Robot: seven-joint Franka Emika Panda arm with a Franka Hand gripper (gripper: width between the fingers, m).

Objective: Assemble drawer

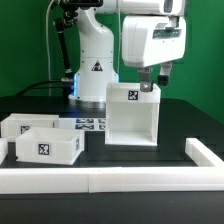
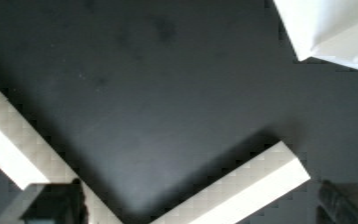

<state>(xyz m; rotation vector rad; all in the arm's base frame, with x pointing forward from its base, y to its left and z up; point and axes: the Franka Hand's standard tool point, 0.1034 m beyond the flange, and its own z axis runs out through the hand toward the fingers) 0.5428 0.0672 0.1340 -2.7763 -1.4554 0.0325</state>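
Observation:
The drawer's tall boxy shell (image 1: 132, 115) stands mid-table, its open side facing forward and a square tag on its upper wall. Two shallow trays lie at the exterior view's left, one in front (image 1: 45, 146) and one behind (image 1: 24, 125), each with a tag. My gripper (image 1: 153, 84) hangs above the table in front of the shell. In the wrist view my gripper (image 2: 197, 205) is open, its dark fingers (image 2: 51, 202) wide apart with nothing held between them. A white corner (image 2: 336, 35) shows at that frame's edge; I cannot tell which part it is.
The long low white border rail (image 1: 110, 178) runs along the table's front and turns back at the exterior view's right (image 1: 205, 155); its corner shows in the wrist view (image 2: 229, 190). The marker board (image 1: 90, 124) lies flat left of the shell. The robot's base (image 1: 95, 60) stands behind.

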